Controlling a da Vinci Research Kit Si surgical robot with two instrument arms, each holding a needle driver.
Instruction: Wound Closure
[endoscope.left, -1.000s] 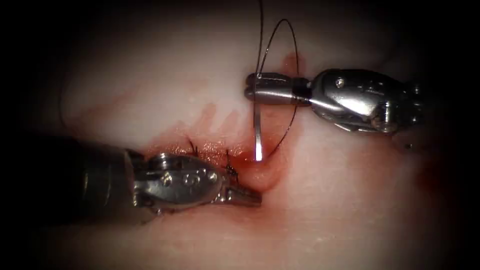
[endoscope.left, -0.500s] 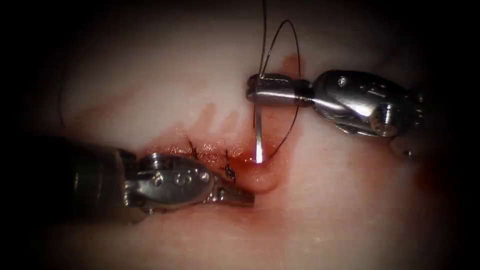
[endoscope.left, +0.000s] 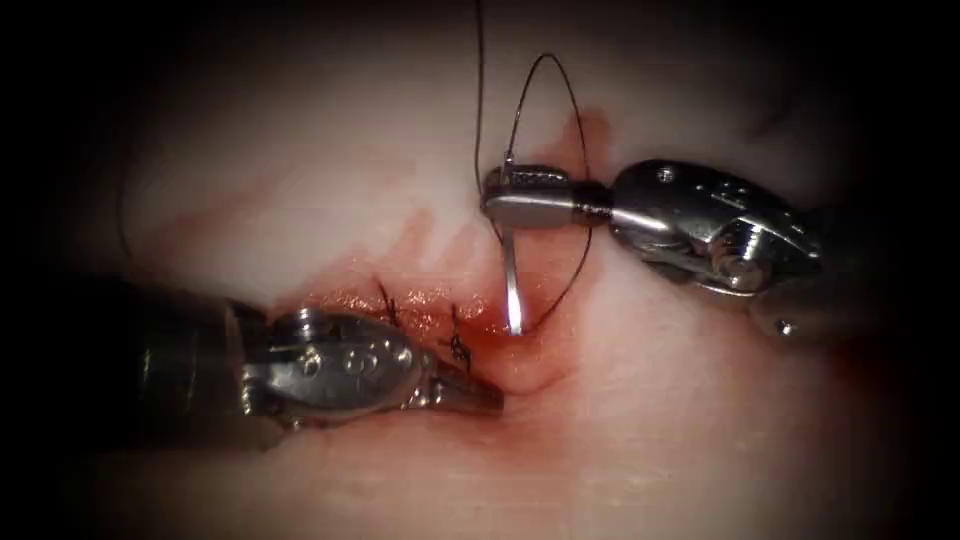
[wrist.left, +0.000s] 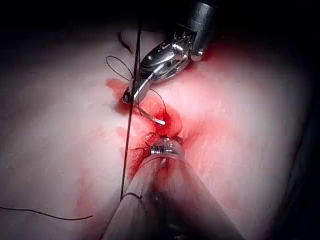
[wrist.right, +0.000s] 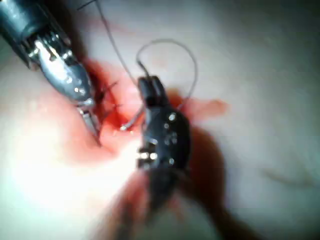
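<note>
Endoscope view: the right arm's steel needle driver (endoscope.left: 497, 193) clamps the curved silver needle (endoscope.left: 511, 290) near its thread end, its tip touching the red-stained cut (endoscope.left: 500, 335) in the pale tissue (endoscope.left: 300, 150). Dark thread (endoscope.left: 550, 110) loops above. The left arm's steel tool (endoscope.left: 478, 398), jaws together and holding nothing, presses the tissue beside two dark stitches (endoscope.left: 455, 338).

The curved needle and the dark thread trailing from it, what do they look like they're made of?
The thin curved silver needle, held near its rear end by the right arm's tool, looks like polished steel: it throws a bright glint at its tip by the cut. The fine dark thread looks like a smooth single strand, probably synthetic, since it holds a springy loop; that is a guess from its look.
</note>
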